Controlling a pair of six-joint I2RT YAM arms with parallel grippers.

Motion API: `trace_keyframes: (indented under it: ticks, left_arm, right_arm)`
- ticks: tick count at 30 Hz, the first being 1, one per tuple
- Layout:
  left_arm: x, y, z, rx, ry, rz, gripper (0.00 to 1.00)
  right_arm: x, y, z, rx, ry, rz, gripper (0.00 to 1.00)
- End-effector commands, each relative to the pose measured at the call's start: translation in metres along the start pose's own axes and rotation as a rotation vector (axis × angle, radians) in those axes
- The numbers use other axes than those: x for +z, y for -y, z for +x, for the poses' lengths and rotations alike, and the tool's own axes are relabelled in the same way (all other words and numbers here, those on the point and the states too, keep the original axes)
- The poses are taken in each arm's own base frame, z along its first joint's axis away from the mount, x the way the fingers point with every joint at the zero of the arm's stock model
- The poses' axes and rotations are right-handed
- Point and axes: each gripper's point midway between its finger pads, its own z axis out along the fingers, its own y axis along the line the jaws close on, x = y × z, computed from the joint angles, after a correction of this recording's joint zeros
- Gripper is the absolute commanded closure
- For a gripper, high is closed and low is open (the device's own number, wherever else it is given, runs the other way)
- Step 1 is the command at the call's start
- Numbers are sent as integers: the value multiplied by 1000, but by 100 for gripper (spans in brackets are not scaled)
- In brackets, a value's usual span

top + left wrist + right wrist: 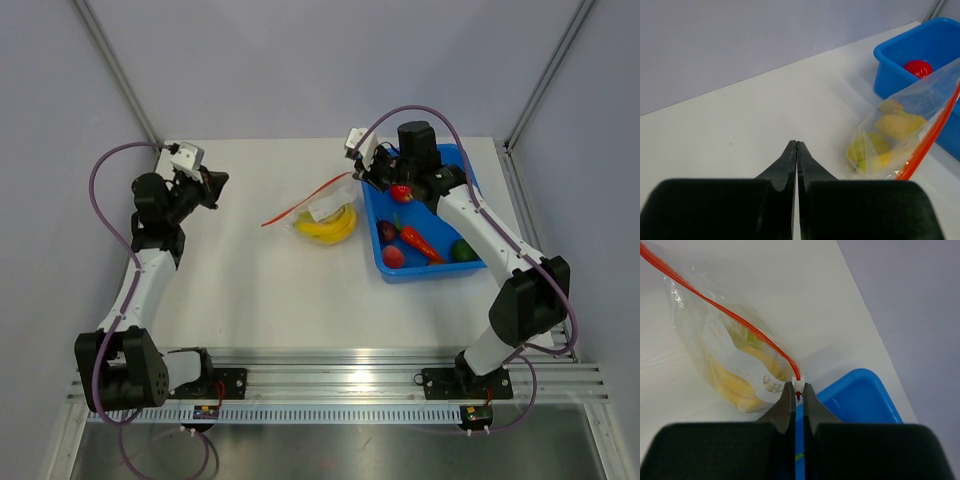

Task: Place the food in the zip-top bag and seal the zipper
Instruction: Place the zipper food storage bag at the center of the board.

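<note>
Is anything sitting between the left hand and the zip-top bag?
No. In the top view, only bare white table separates the left hand from the zip-top bag. The left wrist view shows the same.

banana (331, 228) in clear bag (320, 210), blue bin (432, 272) beside

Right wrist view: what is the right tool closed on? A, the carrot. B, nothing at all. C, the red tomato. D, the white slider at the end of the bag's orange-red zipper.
D: the right tool is pinched shut on the white slider at the end of the zipper, with the banana inside the bag.
</note>
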Motion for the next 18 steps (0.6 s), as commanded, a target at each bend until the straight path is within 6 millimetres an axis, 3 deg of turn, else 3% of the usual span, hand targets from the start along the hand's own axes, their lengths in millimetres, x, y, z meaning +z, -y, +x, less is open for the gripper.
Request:
trace_keyframes:
  ticks: [1, 2, 4, 8, 9, 10, 11, 12, 14, 15, 16, 17, 18]
  left_arm:
    - [14, -3, -54, 28, 123, 33, 100]
    - [16, -5, -59, 25, 129, 34, 100]
    - [21, -7, -77, 30, 155, 43, 100]
    - [21, -9, -106, 36, 177, 38, 100]
    - [20, -8, -106, 24, 160, 34, 100]
    - [18, -7, -109, 23, 159, 33, 100]
    - [13, -4, -116, 27, 169, 30, 100]
    - [11, -3, -116, 14, 164, 25, 100]
    - [3, 1, -118, -3, 169, 20, 100]
    - [2, 5, -118, -24, 167, 26, 100]
    - [-1, 7, -117, -38, 163, 23, 100]
    - [-2, 9, -114, -67, 142, 16, 100]
    - [-5, 11, -114, -98, 135, 10, 100]
  right_arm:
    - [11, 46, -51, -53, 155, 110, 100]
    - [22, 44, -49, -49, 162, 81, 100]
    - [25, 47, -60, -50, 185, 65, 99]
    - [30, 22, -58, -61, 154, -5, 96]
    - [19, 15, -66, -78, 162, 0, 96]
    - [20, -3, -48, -70, 128, -31, 93]
    - [2, -13, -60, -92, 151, -27, 90]
    - [5, -46, -46, -82, 125, -87, 83]
    - [-14, -77, -47, -88, 116, -123, 63]
    - [-15, -104, -37, -60, 80, -168, 52]
    - [-21, -112, -32, -31, 55, -176, 33]
    - [-34, -111, -34, -12, 57, -143, 26]
    - [-38, -117, -23, 42, 31, -133, 22]
